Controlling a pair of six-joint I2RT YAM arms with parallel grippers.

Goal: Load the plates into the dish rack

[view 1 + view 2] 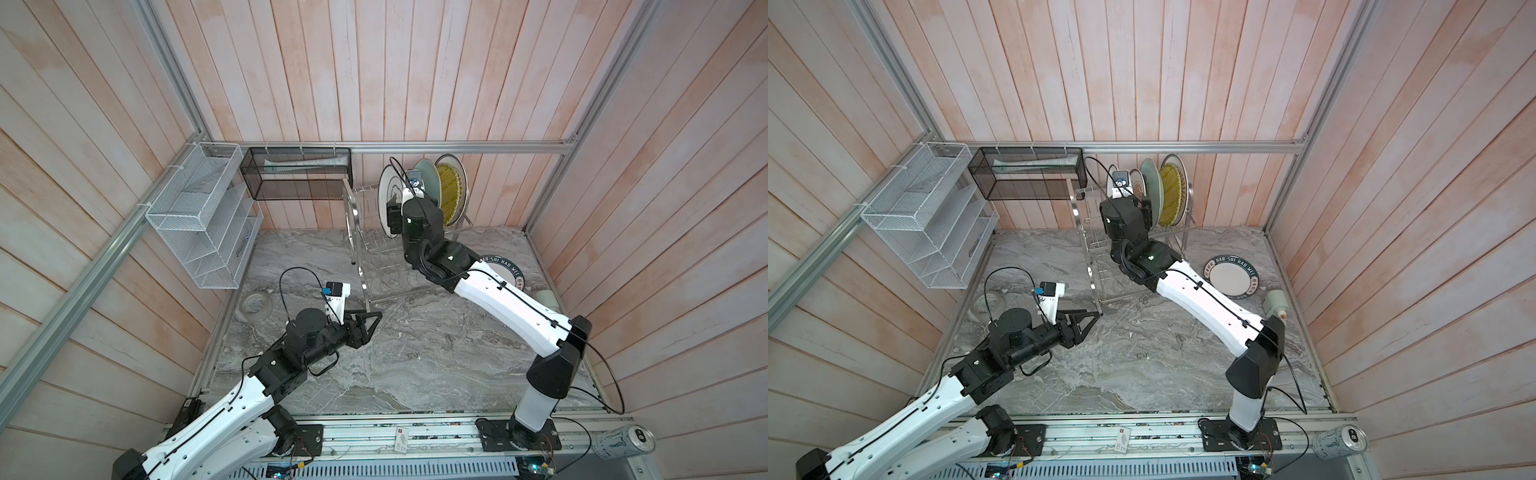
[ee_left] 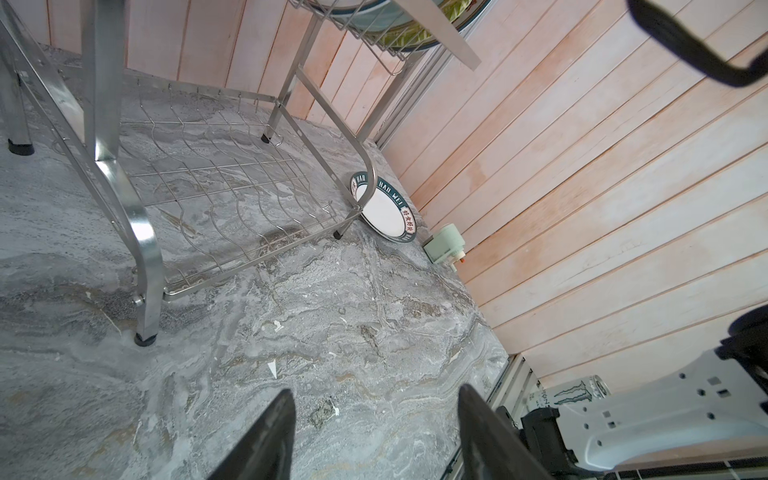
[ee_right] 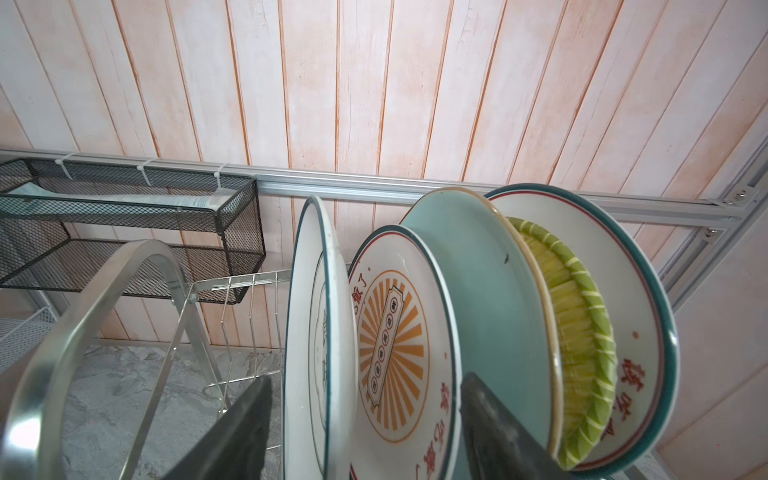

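up in the dish rack stand five plates; right gripper gapes astride two, left gripper gapes empty.

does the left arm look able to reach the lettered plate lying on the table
Probably not cleanly: the lettered plate lies flat beyond the dish rack, and the right arm's forearm crosses between it and the left arm.

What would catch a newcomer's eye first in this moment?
Five patterned plates stand on edge in the dish rack's upper tier by the back wall, the right tool open astride two of them. One green-rimmed lettered plate lies flat on the marble table, right of the rack.
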